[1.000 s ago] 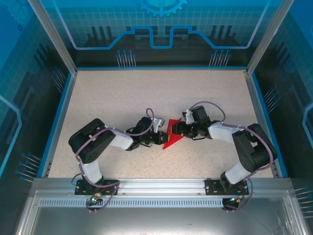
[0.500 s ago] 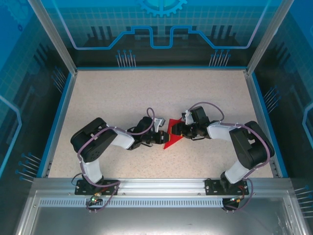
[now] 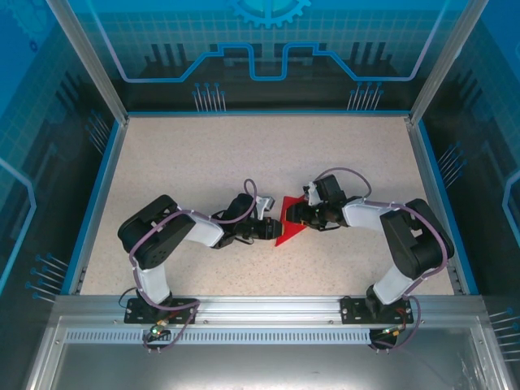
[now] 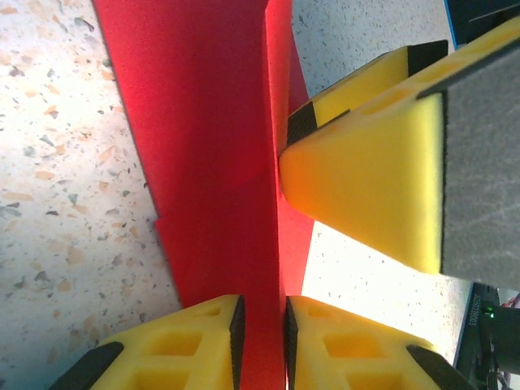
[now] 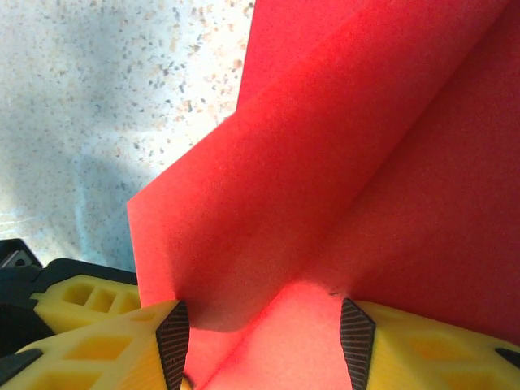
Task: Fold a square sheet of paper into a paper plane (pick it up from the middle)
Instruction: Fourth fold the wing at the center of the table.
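Shifted slightly leftward over the last second, the right gripper [image 5: 266, 321] is seen with its fingers well apart, straddling a raised fold of the red paper [image 3: 284, 232]. The paper is found partly folded at the middle of the table [image 3: 203, 154], between both grippers. Its centre ridge is flanked closely by the pads of the left gripper [image 4: 260, 313]; whether it is pinched cannot be told. One right fingertip [image 4: 349, 179] is set against the ridge.

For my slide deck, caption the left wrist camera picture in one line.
The left gripper straddles the crease of a folded bright red paper sheet; the yellow-fingered right gripper faces it.
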Robot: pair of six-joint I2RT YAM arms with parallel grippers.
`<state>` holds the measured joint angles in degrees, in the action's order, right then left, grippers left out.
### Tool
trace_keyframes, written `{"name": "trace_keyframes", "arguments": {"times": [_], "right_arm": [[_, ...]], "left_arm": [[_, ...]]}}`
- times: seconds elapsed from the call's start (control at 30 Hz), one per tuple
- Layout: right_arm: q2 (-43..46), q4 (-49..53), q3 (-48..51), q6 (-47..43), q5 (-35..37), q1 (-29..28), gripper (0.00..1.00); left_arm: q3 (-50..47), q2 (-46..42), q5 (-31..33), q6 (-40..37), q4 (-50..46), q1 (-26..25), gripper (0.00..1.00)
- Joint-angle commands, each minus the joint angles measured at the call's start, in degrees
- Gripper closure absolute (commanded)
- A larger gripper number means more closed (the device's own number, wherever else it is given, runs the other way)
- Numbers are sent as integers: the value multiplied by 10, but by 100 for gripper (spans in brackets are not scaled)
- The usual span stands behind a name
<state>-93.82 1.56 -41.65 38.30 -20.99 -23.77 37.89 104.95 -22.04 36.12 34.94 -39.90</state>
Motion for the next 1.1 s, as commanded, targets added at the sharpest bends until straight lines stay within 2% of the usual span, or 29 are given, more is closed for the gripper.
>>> {"name": "trace_keyframes", "arguments": {"times": [0.0, 0.3, 0.47, 0.53, 0.77, 1.07], "right_arm": [[-19, 65, -16, 1, 42, -10, 45], [-54, 115, -49, 2, 76, -33, 48], [-67, 132, -60, 2, 88, -40, 48], [-69, 139, -65, 0, 90, -43, 48], [-69, 147, -68, -1, 86, -43, 47], [-73, 143, -67, 1, 84, -44, 47]], "left_arm": [[0, -15, -16, 2, -5, 7, 76], [-24, -106, 12, -6, -67, 24, 74], [-15, -81, -41, 23, -27, 24, 75], [0, -64, -54, 28, -36, 24, 78], [18, -18, -63, 45, -15, 24, 86], [27, -8, -57, 46, -21, 24, 86]]}}
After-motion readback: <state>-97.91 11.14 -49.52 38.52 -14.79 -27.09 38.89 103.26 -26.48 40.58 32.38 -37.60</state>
